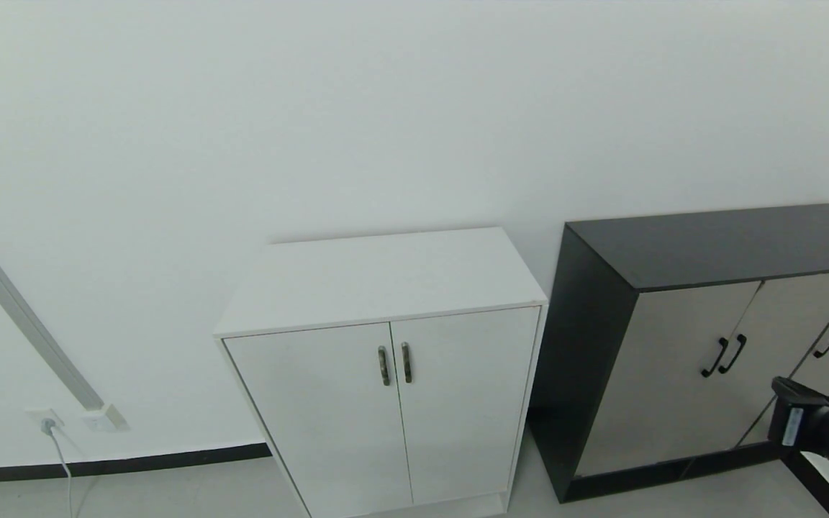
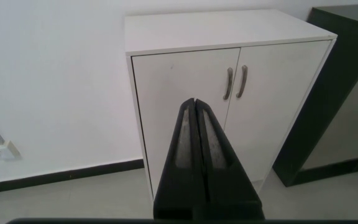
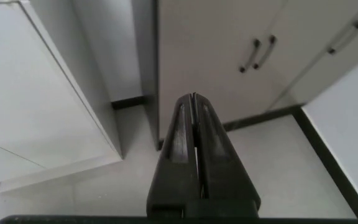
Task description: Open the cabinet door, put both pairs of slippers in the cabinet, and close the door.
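Note:
The white cabinet (image 1: 383, 282) stands against the wall with both doors shut. Its two metal handles (image 1: 395, 364) sit side by side at the middle seam. In the left wrist view my left gripper (image 2: 195, 103) is shut and empty, held some way in front of the left door (image 2: 179, 87), with the handles (image 2: 235, 83) off to one side. My right gripper (image 3: 193, 98) is also shut and empty, low over the floor in front of the black cabinet (image 3: 216, 56). My right arm (image 1: 821, 424) shows at the lower right.
A black cabinet (image 1: 724, 241) with silver doors and black handles (image 1: 724, 355) stands close to the right of the white one. At the lower left of the wall are a socket with a cable (image 1: 46, 423) and a slanted cable duct (image 1: 19, 309). Grey floor (image 1: 170, 493) lies in front.

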### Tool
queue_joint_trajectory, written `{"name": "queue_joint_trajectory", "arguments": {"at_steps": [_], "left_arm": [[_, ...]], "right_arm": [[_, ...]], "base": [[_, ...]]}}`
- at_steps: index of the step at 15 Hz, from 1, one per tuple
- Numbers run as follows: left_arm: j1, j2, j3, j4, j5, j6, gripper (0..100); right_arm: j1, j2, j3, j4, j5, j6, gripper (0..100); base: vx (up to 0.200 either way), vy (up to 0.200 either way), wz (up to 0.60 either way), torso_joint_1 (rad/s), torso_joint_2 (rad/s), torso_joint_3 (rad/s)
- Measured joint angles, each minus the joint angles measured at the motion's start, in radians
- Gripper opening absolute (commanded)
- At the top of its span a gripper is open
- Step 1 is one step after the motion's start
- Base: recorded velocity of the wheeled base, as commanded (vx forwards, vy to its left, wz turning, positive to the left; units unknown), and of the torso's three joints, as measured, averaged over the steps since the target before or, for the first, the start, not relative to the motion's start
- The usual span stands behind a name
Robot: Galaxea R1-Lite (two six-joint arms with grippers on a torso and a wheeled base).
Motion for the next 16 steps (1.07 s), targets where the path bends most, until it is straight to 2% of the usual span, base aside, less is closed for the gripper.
{"name": "queue_joint_trajectory", "arguments": {"at_steps": [2, 5, 10, 13, 16], "left_arm": [[0.0, 0.0, 0.0, 0.0, 0.0, 0.0, 0], [0.0, 0.0, 0.0, 0.0, 0.0, 0.0, 0], [0.0, 0.0, 0.0, 0.0, 0.0, 0.0, 0], [0.0, 0.0, 0.0, 0.0, 0.0, 0.0, 0], [0.0, 0.0, 0.0, 0.0, 0.0, 0.0, 0]], "right_arm": [[-0.027, -0.094, 0.049, 0.044, 0.008, 0.006, 0], [-0.054, -0.273, 0.07, 0.227, 0.042, 0.009, 0], [-0.066, -0.647, 0.065, 0.667, 0.132, 0.003, 0], [-0.064, -0.848, 0.058, 0.936, 0.233, -0.001, 0], [-0.062, -0.971, 0.059, 1.02, 0.31, -0.004, 0]], "base": [[0.0, 0.0, 0.0, 0.0, 0.0, 0.0], [0.0, 0.0, 0.0, 0.0, 0.0, 0.0], [0.0, 0.0, 0.0, 0.0, 0.0, 0.0], [0.0, 0.0, 0.0, 0.0, 0.0, 0.0], [0.0, 0.0, 0.0, 0.0, 0.0, 0.0]]}}
